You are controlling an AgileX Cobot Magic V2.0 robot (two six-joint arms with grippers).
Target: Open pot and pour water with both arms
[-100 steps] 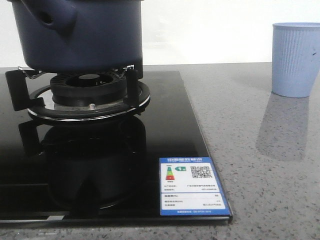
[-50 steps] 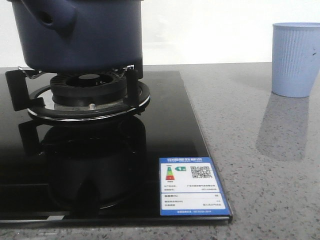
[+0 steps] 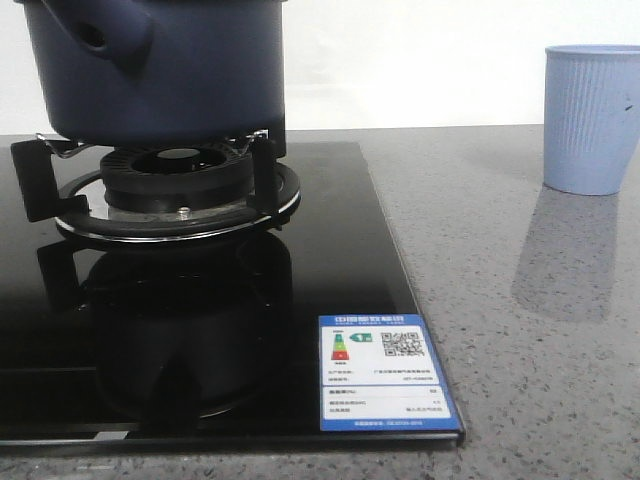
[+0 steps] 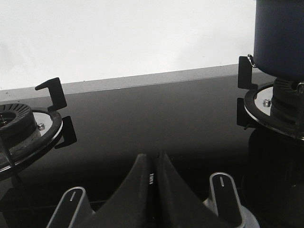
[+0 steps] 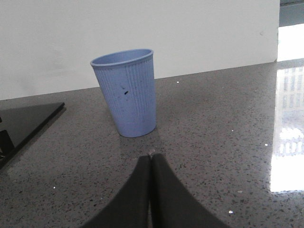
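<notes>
The grey speckled counter [image 3: 520, 400] carries a black glass hob [image 3: 340, 260], and on the hob's burner [image 3: 178, 185] sits the pot [image 3: 180, 70], dark navy with a stubby side socket showing a round hole; its top is cut off by the front view, so whether a lid is on it cannot be told. Well apart from it, out on the bare stone, stands an upright light blue ribbed cup [image 5: 126, 92]. Near the hob's front corner lies a blue energy label [image 3: 385, 372].

The left pincer [image 4: 153, 178] sits low over the hob between two control knobs [image 4: 223, 192], its jaws pressed together and holding nothing. The right pincer [image 5: 150, 164] is likewise closed and empty (the cup is near it, just ahead, but not touched).

Judging by this, the task is barely begun: neither arm has reached the pot, nothing has been opened or lifted, and all of the opening and pouring seems left to do.
</notes>
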